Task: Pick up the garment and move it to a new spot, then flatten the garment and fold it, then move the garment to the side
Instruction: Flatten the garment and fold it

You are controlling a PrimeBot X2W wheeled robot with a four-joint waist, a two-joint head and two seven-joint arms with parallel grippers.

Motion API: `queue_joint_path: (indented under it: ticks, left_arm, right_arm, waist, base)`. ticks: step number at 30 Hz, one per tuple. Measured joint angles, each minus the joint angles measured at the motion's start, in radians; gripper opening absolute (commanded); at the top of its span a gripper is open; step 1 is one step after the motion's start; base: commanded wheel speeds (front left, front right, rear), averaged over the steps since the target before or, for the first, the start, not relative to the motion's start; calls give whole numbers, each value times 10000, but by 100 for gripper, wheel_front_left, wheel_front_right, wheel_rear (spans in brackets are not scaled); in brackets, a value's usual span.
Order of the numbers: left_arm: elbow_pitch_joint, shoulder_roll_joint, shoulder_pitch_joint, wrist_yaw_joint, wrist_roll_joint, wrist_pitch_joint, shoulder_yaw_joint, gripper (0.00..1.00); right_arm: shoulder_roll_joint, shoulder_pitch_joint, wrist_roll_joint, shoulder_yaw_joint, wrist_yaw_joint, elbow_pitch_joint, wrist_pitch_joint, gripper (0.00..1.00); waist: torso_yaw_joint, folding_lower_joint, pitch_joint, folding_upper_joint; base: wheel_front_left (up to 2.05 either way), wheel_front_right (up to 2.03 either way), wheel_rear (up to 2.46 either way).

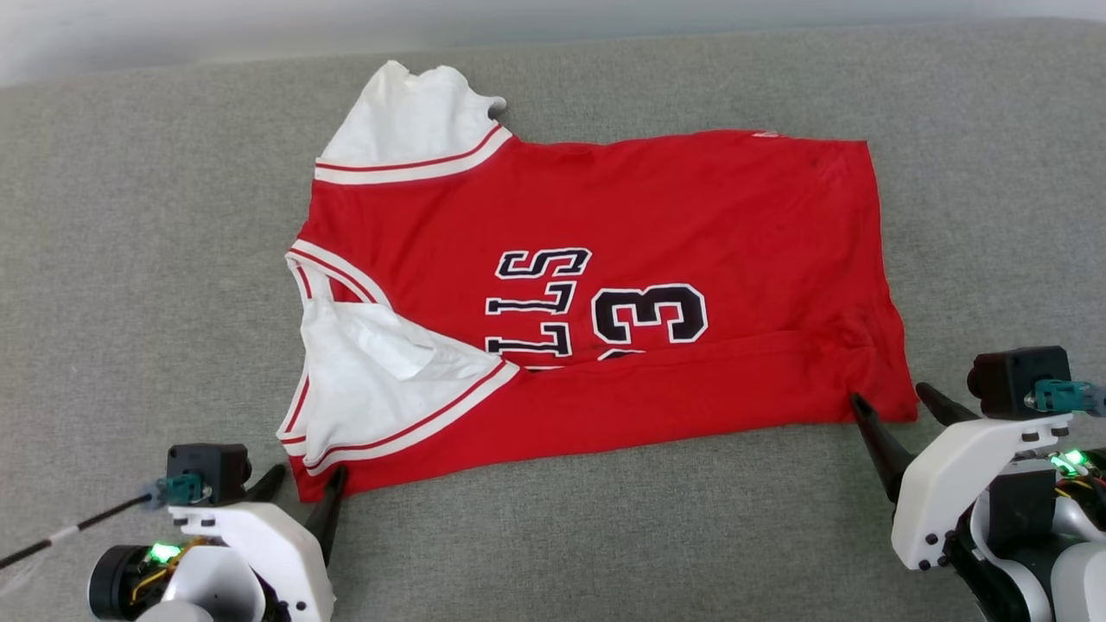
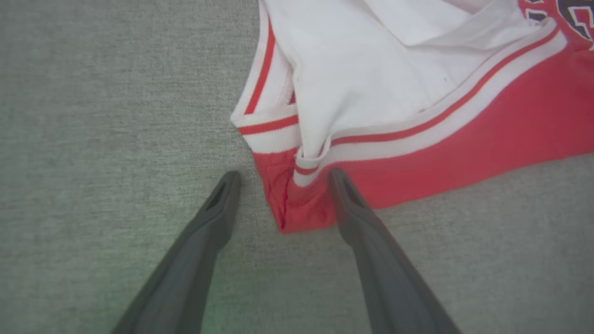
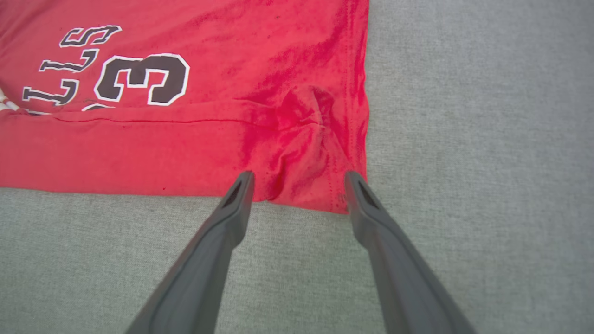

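On the grey cloth-covered counter, the garment lies spread sideways, neck toward the left and hem toward the right. Its near long edge is folded over onto the front, covering the lower part of the black lettering. One white sleeve sticks out at the far left; the other lies folded over the body at the near left.

The left tool sits at the garment's near-left corner with its fingers apart. In the left wrist view that red corner lies between the two tips, the right finger overlapping the cloth's edge and the left one over bare counter. The right tool is likewise spread, at the near-right hem corner. In the right wrist view the puckered corner sits between its tips, the right finger at the side edge. Neither tool is closed on the cloth.

Bare counter runs along the near edge of the garment and widely to its left and right. A narrower strip lies beyond its far edge, up to a pale wall.
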Motion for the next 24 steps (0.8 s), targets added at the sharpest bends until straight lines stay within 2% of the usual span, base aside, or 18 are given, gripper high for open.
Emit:
queue_joint_path:
  ticks: [2,3,4,5,8,13,18,24]
  left_arm:
    - [69,23,-84,-86,-79,207,-75,100]
    - [82,23,-112,-163,-150,288,-105,78]
    - [104,15,-140,-232,-180,355,-132,9]
    - [128,40,-156,-336,-211,380,-163,0]
    - [226,-38,-201,-520,-303,343,-211,0]
    - [159,-96,-210,-566,-73,-8,-364,0]
    - [-681,6,-243,-437,301,-337,-341,0]
    - [-1802,161,-286,-253,581,-468,-293,0]
  right_arm:
    - [21,0,-31,0,0,-79,4,100]
    - [33,0,-52,-2,0,-109,6,100]
    - [35,2,-73,-4,0,-144,44,100]
    - [31,1,-82,-4,0,-167,50,100]
    - [-35,-2,-167,-33,0,-182,86,100]
    - [-374,-51,-291,13,0,-38,316,100]
    - [-631,-379,-491,-13,2,512,614,100]
    - [-823,-916,-838,-8,2,1743,871,100]
  waist:
    - [-39,0,104,0]
    - [-52,0,141,0]
    - [-60,-1,172,0]
    - [-69,-1,191,0]
    - [-54,0,152,0]
    - [97,0,-100,0]
    - [400,0,-285,0]
    - [756,0,-193,0]
  base:
    - [0,0,0]
    - [0,0,0]
    - [0,0,0]
    - [0,0,0]
    - [0,0,0]
    - [0,0,0]
    - [0,0,0]
    - [0,0,0]
